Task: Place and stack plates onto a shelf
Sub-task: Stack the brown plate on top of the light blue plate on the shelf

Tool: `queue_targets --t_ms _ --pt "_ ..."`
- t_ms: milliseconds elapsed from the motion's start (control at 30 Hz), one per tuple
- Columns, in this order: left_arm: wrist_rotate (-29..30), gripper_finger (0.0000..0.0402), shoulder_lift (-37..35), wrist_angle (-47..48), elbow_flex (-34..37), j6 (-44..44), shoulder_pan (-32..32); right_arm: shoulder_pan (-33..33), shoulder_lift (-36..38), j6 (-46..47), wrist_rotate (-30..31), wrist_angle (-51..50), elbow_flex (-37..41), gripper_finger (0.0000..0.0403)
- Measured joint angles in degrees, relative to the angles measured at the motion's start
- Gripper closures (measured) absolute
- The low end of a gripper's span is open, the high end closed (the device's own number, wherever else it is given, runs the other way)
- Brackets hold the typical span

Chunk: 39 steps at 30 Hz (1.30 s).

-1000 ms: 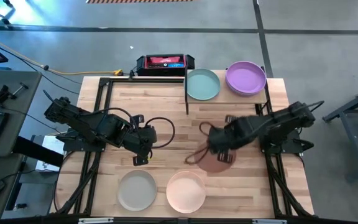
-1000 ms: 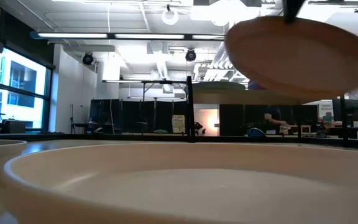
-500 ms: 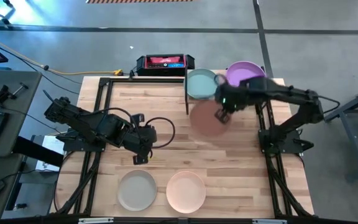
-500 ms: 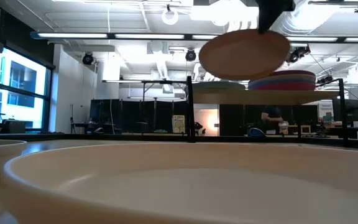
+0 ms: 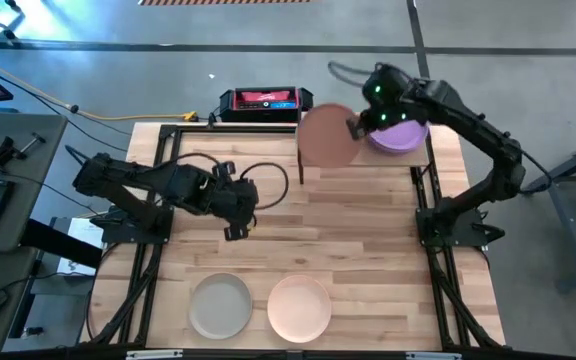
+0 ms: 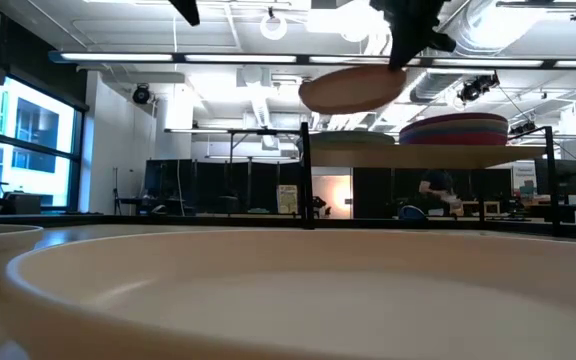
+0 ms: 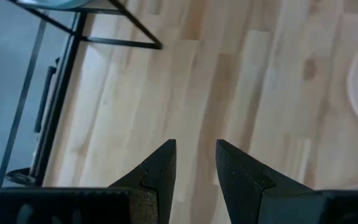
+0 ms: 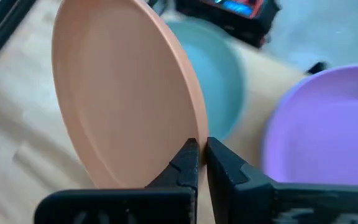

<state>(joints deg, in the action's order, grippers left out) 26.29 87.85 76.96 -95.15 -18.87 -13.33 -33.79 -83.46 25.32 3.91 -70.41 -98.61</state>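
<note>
My right gripper (image 5: 356,126) is shut on the terracotta brown plate (image 5: 325,138), held over the left part of the shelf (image 6: 528,152) at the table's far right. The pale teal plate (image 8: 219,74) lies on the shelf under it. A stack topped by the purple plate (image 5: 404,135) stands on the shelf's right part and shows in the low view (image 6: 465,130). The grey-beige plate (image 5: 220,305) and the peach plate (image 5: 299,307) lie at the table's near edge. My left gripper (image 7: 196,152) is open and empty over the table's left middle (image 5: 236,226). My right gripper pinches the brown plate's rim (image 8: 194,134) between its two fingers, one on the inner face and one on the underside. The fingers come at it from the table's right side. The plate is lifted clear above the shelf (image 6: 353,88), slightly tilted.
A red and black device (image 5: 266,101) sits beyond the table's far edge. Thin black shelf posts (image 5: 300,160) stand by the brown plate. Bare wood lies between the shelf and the two near plates.
My right gripper has carried the brown plate up and toward the table's far edge, from the table's middle to above the shelf's left part over the teal plate. My left gripper has moved a little toward the far edge.
</note>
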Motion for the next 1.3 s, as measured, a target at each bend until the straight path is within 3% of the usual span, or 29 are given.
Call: queue_targets --t_ms 300,667,1300 --pt "0.0 0.03 0.0 -0.1 0.0 1.6 5.8 -9.8 -0.7 0.0 -3.6 4.1 0.0 0.0403" --pt "0.0 0.03 0.0 -0.1 0.0 2.6 9.2 -9.2 -4.2 0.3 -4.0 4.1 0.1 0.0403" --pt "-0.2 0.03 0.0 -0.1 0.0 3.6 9.2 -8.6 -7.3 -0.3 -3.1 3.7 0.1 0.0402"
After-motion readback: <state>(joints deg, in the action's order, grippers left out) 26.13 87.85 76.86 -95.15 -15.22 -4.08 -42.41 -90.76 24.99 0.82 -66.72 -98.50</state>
